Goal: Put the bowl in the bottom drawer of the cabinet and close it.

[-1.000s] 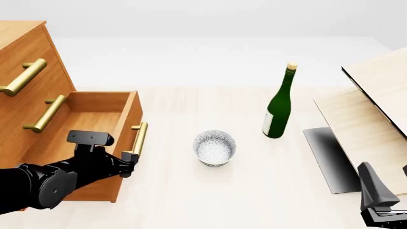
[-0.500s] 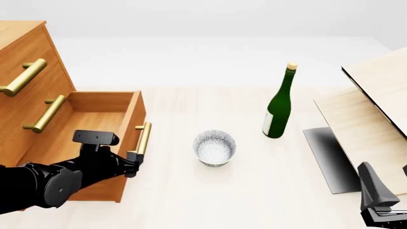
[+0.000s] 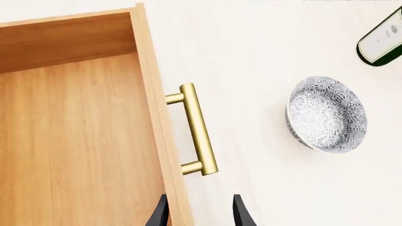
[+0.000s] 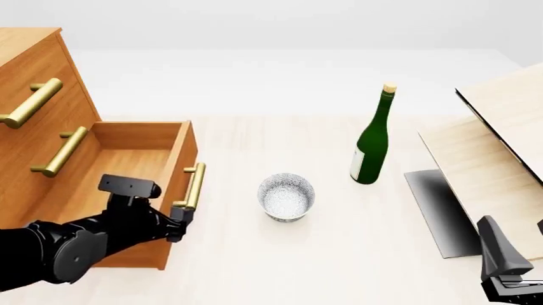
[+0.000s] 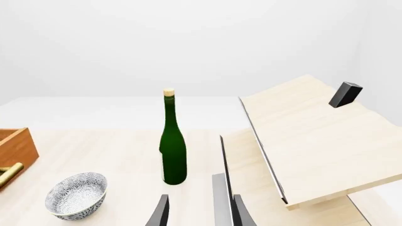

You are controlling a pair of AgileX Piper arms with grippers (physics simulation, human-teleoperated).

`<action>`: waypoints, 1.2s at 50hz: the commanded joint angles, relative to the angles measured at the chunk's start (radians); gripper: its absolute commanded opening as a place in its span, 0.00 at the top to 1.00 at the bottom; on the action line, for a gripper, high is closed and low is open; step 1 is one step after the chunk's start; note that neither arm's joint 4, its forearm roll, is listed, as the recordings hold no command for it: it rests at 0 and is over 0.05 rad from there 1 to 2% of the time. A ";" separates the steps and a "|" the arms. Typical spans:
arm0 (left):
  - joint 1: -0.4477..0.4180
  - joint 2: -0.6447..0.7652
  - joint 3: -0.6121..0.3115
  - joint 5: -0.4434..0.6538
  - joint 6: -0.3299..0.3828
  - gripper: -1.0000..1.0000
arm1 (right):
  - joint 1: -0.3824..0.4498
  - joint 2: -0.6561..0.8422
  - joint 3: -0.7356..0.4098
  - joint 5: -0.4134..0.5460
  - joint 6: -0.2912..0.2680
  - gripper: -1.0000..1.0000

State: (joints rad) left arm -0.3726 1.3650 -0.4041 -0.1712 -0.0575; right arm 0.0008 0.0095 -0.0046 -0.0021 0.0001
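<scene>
The small round deep white bowl w/ fine grey speckle [image 4: 287,197] stands upright on the pale wood table [image 4: 339,254], roughly mid-table, well apart from both arms. Looks like glazed ceramic: rigid, prob. slick, chips if dropped, light enough for one arm. Best hold, I'd judge, is pinching the rim wall, one finger inside & one outside, from above; the round body is too wide & smooth to span.

The bottom drawer, an orange-brown wooden box w/ brass bar handle [image 4: 193,186], is pulled out of the large orange-brown three-drawer cabinet [image 4: 34,101]; its inside shows bare in the left wrist view, so room for the bowl.

Left gripper [image 3: 199,212] sits at the near end of the drawer front, fingers parted & holding nothing; one finger is over the drawer's front board, the other outside it, below the handle's end. Right gripper [image 5: 198,211] hangs low at the table's right side, fingers apart, empty.

Around: tall green wine bottle [image 4: 372,143], upright, beyond & right of the bowl, near but not touching; tippy if brushed on a right-arm reach. Pale light-wood boards [image 4: 492,146] lean at far right, clear of the bowl-to-drawer path. Drawer front's top edge is the lip to lift the bowl over.
</scene>
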 commanded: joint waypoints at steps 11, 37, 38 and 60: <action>-0.010 -0.133 0.013 0.052 -0.040 0.00 | 0.000 -0.001 0.000 0.000 0.000 0.00; -0.006 -0.286 0.015 0.130 -0.029 0.00 | 0.000 -0.001 0.000 0.000 0.000 0.00; -0.004 -0.287 0.015 0.129 -0.026 0.00 | 0.000 -0.001 0.000 0.000 0.000 0.00; -0.045 -0.359 -0.013 0.162 -0.061 0.00 | 0.000 -0.001 0.000 0.000 0.000 0.00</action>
State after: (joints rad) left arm -0.4036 1.0308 -0.4061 -0.0246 -0.0886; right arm 0.0008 0.0095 -0.0046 -0.0021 0.0002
